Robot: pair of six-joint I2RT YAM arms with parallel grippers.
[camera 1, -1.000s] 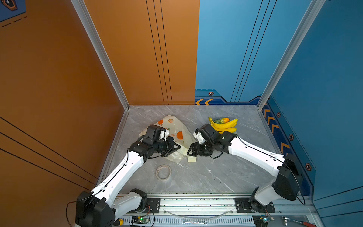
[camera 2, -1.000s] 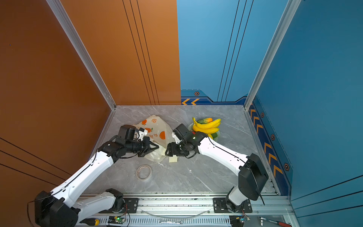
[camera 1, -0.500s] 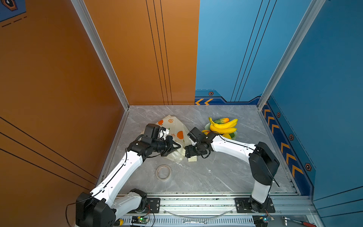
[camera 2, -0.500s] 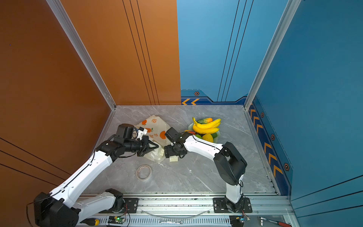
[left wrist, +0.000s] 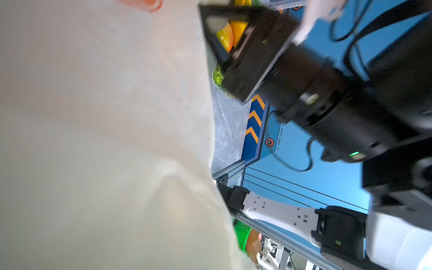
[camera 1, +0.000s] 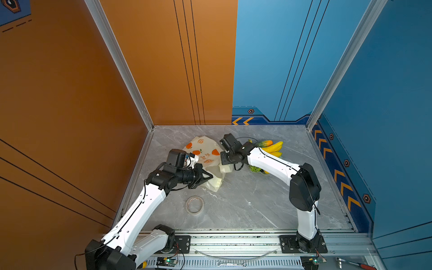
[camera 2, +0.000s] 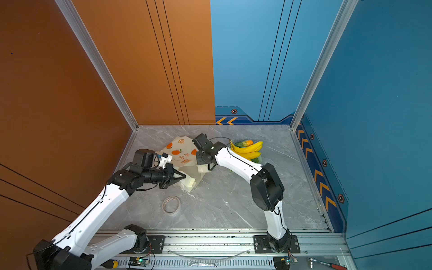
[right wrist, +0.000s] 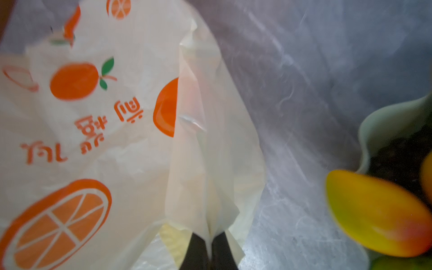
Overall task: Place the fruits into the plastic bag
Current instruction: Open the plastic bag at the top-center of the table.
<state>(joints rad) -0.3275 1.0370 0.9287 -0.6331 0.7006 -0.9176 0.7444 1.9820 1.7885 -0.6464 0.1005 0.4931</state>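
1. Two arms are meeting at the plastic bag [camera 1: 204, 152]. It is lying crumpled on the grey tabletop [camera 1: 245, 203], left of centre and toward the back, printed side up in both top views.
2. The left gripper [camera 1: 209, 177] is reaching in from the near side. In both top views its dark fingers are tapering to a closed point right on the bag's near edge, and the film is bunching up there, so it appears to be gripping that edge.
3. The left wrist view is adding little on that grip. Cream film is covering most of the lens, and the fingers themselves are not showing.
4. The right gripper [right wrist: 211, 236] is pinching a raised fold of the bag between fully closed fingers. Only the right wrist view is showing this contact; from above, the gripper body is hiding it.
5. The fruits are sitting outside the bag, just to its right, in a pale green wavy-edged dish [right wrist: 383, 124]. The top views are showing the banana bunch [camera 1: 272, 149] with the green-orange oblong fruit [camera 1: 265, 143] on top. The bumpy green ball [camera 1: 254, 168] is peeking out from under the right forearm.
6. The mango [right wrist: 374, 217] is showing clearly only in the wrist views, at the dish rim. From above, the right arm is covering most of that spot.
7. A tape roll [camera 1: 194, 205] is lying flat nearer the front, well apart from the bag. It is showing in the top views only.
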